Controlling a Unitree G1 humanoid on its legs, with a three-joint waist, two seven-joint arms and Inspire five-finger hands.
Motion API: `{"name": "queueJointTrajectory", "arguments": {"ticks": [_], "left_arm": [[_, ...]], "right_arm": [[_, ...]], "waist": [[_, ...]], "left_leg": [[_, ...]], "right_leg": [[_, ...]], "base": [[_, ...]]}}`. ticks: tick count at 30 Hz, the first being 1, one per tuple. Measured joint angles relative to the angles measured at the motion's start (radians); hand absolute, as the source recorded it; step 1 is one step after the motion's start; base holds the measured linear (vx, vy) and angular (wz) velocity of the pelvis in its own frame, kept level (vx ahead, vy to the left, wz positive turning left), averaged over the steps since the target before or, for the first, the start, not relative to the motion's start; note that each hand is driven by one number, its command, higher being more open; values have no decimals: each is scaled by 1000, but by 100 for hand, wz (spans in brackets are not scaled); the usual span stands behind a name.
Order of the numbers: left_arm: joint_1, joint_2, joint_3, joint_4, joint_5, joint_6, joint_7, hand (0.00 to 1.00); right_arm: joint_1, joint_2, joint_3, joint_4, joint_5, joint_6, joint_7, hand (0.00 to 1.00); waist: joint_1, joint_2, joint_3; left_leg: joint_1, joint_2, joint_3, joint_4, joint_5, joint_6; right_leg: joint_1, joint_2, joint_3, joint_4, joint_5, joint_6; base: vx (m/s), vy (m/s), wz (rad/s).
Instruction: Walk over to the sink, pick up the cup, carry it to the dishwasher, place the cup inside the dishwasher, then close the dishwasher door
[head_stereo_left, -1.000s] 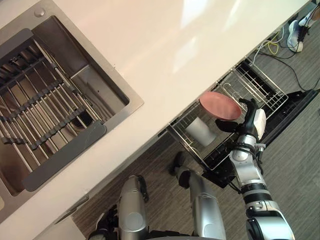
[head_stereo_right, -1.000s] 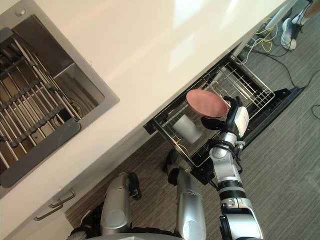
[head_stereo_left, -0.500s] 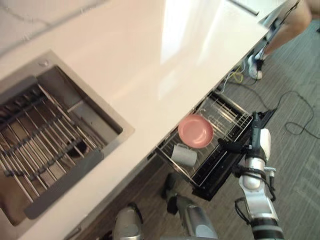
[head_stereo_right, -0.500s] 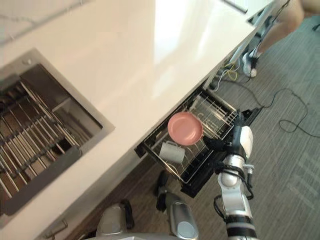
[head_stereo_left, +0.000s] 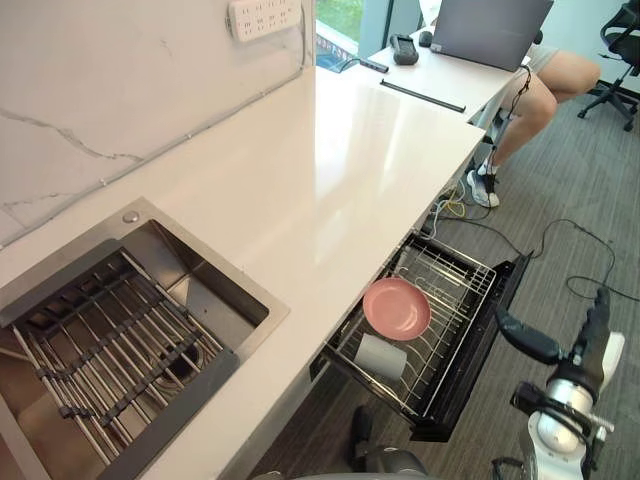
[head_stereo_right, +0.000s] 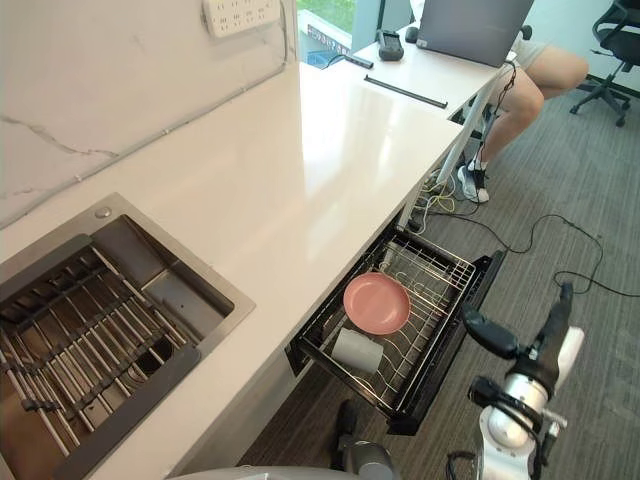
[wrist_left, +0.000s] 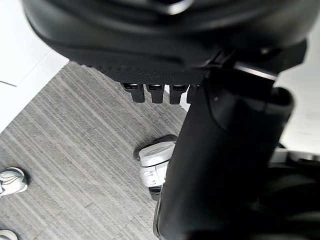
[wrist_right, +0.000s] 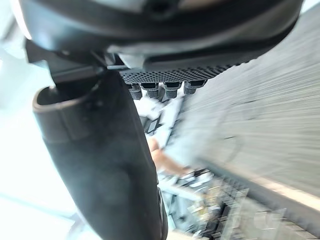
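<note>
Left eye view showed your right hand (head_stereo_left: 585, 350) released & empty, right of rack (head_stereo_left: 455, 285); cup (head_stereo_left: 381, 356) inside looked light, stiff, slick, best held by its wall.

Head stereo pair faces down over bench (head_stereo_left: 330, 170); both share rack (head_stereo_left: 452, 288) left of right hand (head_stereo_left: 528, 341). Left wrist camera hugs left hand (wrist_left: 220, 150).
</note>
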Motion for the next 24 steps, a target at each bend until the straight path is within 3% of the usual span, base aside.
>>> {"name": "queueJointTrajectory", "arguments": {"ticks": [4,7,15,24], "left_arm": [[3,-1,0,1,0,0,0,100],[6,-2,0,1,1,0,0,100],[7,-2,2,1,1,8,0,100],[6,-2,9,6,1,8,-1,100]], "right_arm": [[31,64,4,135,44,0,11,100],[47,79,14,211,115,0,77,100],[35,79,96,447,509,-22,402,100],[37,58,100,544,547,-111,579,100]], "waist": [[-1,2,0],[0,3,0],[11,3,0],[33,2,0]], "left_leg": [[24,-1,11,-8,0,0],[33,-1,15,-8,0,0],[54,3,18,-8,-2,-1],[70,4,14,-8,-6,0]], "right_leg": [[17,1,7,0,-3,4],[25,1,9,0,-8,10],[44,5,11,-5,-14,18],[60,7,10,-6,-16,19]], "base": [[-22,56,-6],[-37,44,-2],[-30,33,-1],[2,46,1]]}}
